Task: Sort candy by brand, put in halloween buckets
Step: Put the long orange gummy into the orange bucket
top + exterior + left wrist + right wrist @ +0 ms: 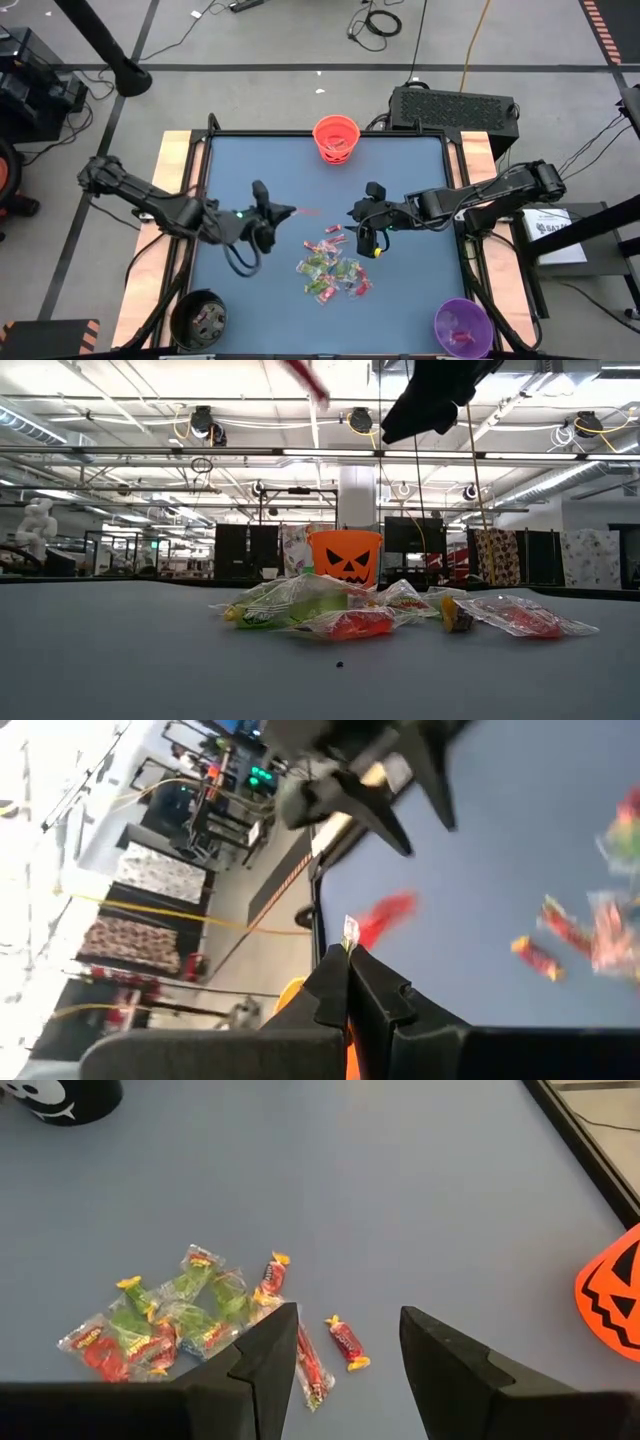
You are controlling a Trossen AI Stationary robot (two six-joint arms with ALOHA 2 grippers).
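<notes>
In the high view, a blue table [260, 130] is seen from above with three halloween buckets at its edges: the orange bucket [336, 138] at the far middle, the black bucket [198, 318] at the near left corner and the purple bucket [462, 326] at the near right corner. A loose pile of candy [332, 268] lies between the arms, nearer the front edge. The left gripper [288, 212] is held over the table left of the pile, its fingers closed on a red candy [307, 212] that sticks out towards the right arm. The right gripper [366, 241] is poised just beside the pile's upper right edge, fingers apart and nothing between them.

In the low view, the pile of wrapped sweets [330, 610] is spread across the table's middle — green and red wrappers mostly — with the orange pail [345, 557] standing behind it. A dark arm part and a blurred red strip are seen at the top edge.

In the left wrist view, the red sweet [382, 917] is gripped at the closed fingertips [345, 975], above bare table; the other arm is seen beyond it.

In the right wrist view, the two dark fingers [268, 1355] are parted, with one red piece [346, 1342] on the table seen between them — not held. The rest of the pile lies to one side, the orange pail [612, 1298] to the other, and the black pail [62, 1097] farther off.
</notes>
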